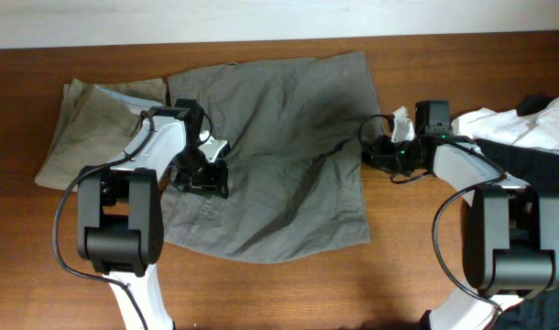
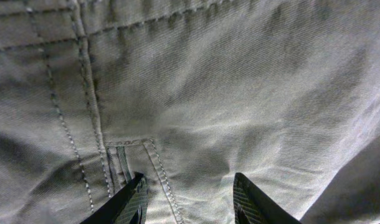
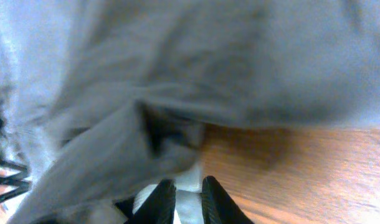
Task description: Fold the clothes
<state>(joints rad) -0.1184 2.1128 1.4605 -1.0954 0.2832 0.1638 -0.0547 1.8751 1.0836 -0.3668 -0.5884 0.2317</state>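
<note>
Grey-olive trousers (image 1: pixel 270 156): lie flat and rumpled on the middle of the wooden table (image 1: pixel 444 275), between the two arms.
Outline: close to square in the overhead view, a little deeper than wide, so no long axis stands out.
Heading: the left wrist view shows double-stitched seams and a small stitched loop under the left arm, which places the waist end toward the left side; the plain straight edge faces right.
Left gripper (image 1: pixel 202 176): over the left part of the trousers. Its fingers (image 2: pixel 131 202) stand apart just above the cloth, on either side of a seam, with nothing between them.
Right gripper (image 1: pixel 378 151): at the right edge of the trousers. Its fingers (image 3: pixel 162 199) are drawn close together on a pale strip of the cloth's edge, which rises off the table there; the view is blurred.
Khaki-beige trousers (image 1: pixel 87 128): folded at the far left, touching the grey-olive pair's left edge.
White garment (image 1: pixel 499 124): bunched at the far right, apart from the trousers.
Black garment (image 1: pixel 536 156): beside and partly under the white one.
</note>
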